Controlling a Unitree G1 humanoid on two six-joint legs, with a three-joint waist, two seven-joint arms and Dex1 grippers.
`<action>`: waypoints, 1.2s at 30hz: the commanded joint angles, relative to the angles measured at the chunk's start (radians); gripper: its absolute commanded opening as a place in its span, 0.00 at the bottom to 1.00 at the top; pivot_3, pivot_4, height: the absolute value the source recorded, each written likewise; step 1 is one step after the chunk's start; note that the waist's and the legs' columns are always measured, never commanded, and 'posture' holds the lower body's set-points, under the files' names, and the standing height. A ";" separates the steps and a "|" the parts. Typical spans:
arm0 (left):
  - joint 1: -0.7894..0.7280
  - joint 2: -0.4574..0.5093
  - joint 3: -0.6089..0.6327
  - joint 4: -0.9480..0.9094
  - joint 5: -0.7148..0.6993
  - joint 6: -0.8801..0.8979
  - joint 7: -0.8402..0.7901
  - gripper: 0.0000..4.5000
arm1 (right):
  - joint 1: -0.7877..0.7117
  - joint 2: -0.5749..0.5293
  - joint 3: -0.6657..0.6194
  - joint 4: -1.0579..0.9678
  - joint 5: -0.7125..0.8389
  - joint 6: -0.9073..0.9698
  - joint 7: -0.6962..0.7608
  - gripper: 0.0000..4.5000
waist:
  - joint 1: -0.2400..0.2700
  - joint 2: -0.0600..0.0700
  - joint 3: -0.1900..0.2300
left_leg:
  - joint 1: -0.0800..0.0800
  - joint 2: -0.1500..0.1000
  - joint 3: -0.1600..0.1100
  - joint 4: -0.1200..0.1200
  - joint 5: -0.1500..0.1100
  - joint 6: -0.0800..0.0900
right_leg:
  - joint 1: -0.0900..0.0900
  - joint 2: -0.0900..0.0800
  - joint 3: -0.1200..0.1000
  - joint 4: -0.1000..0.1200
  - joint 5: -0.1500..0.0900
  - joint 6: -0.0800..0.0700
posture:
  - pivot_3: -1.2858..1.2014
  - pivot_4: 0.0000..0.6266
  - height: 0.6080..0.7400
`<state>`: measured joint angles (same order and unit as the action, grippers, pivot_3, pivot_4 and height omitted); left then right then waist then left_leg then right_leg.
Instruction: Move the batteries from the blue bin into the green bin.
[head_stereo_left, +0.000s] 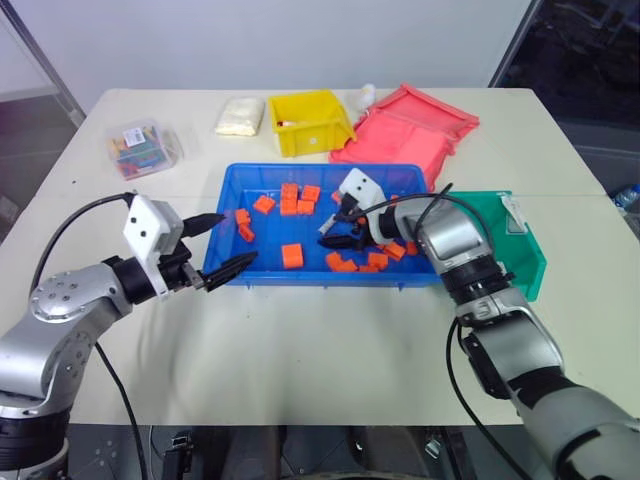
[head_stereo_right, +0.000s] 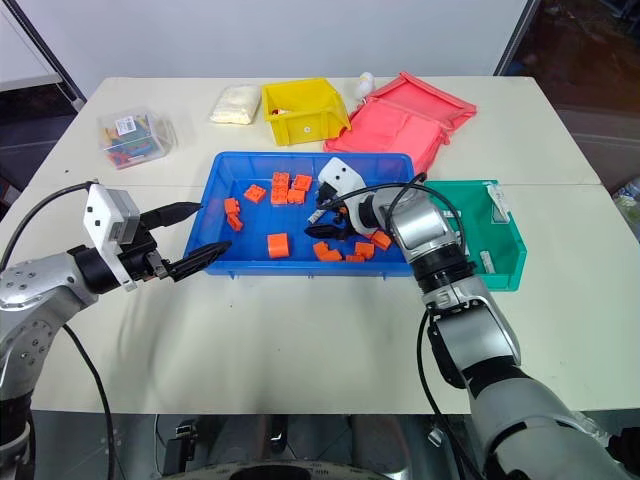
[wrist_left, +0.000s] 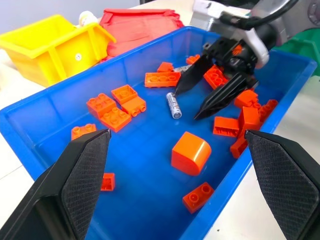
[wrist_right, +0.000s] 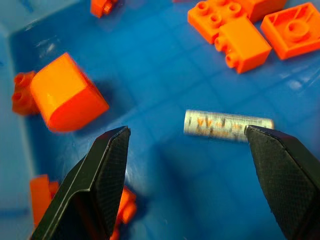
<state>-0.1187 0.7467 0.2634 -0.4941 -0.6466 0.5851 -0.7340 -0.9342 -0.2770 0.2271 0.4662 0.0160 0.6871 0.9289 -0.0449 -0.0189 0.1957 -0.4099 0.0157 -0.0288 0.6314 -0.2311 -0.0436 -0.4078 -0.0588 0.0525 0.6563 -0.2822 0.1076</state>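
Right wrist view looks down at a slant on 1 small silvery-grey cylindrical battery (wrist_right: 227, 124) lying flat on the floor of the large shallow bright blue plastic bin (head_stereo_left: 222, 225), with 1 black finger (wrist_right: 280, 170) touching or just over its end and the other well to the side. The right pincer (wrist_left: 200, 96) stands partly open with nothing in it, tips angled down over that battery. The left pincer (head_stereo_left: 222, 243) hangs open and empty at the blue bin's near left rim.

By my reading, the step in hand is the approach to grasp. The next move calls for shifting the pincer sideways so the battery sits between the fingers, lowering to the floor, and closing across the cylinder's width, since it may roll.

Room is fair: bare blue floor surrounds the battery, with a rounded orange plastic block (wrist_right: 65, 95) off to one side and a pair of studded orange bricks (wrist_right: 232, 27) near on the other. The small deep teal-green plastic bin (head_stereo_right: 505, 245) sits on the white bench just beside the blue bin's right end, so the carry must clear 2 rims.
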 joint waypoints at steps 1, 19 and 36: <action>-0.003 0.005 0.035 -0.039 -0.017 -0.003 0.012 1.00 | -0.028 0.022 -0.024 0.038 0.008 -0.018 -0.059 0.83 | 0.000 0.000 0.000 | 0.000 0.000 0.000 0.000 0.000 0.000 | 0.000 0.000 0.000 0.000 0.000 0.000 | 0.52 0.24 1.00; 0.019 -0.009 0.019 -0.053 -0.019 -0.012 0.044 1.00 | -0.045 -0.008 0.076 0.181 -0.091 -0.255 -0.088 0.83 | 0.000 0.000 0.000 | 0.000 -0.001 0.001 0.000 0.000 0.000 | 0.000 -0.001 0.000 0.000 0.000 0.000 | 0.52 0.24 1.00; 0.029 0.018 0.039 -0.064 -0.037 0.004 0.029 1.00 | -0.057 0.033 0.043 0.230 -0.077 -0.227 -0.088 0.13 | 0.000 0.000 0.000 | 0.000 0.000 0.000 0.000 0.000 0.000 | 0.001 0.000 0.000 0.000 0.000 0.000 | 0.52 0.24 1.00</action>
<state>-0.0911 0.7500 0.2664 -0.5184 -0.6663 0.5858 -0.6968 -0.9825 -0.2484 0.2764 0.6807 -0.0578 0.4517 0.8482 -0.0447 -0.0193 0.1954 -0.4095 0.0155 -0.0288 0.6316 -0.2311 -0.0437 -0.4070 -0.0593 0.0525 0.6562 -0.2822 0.1076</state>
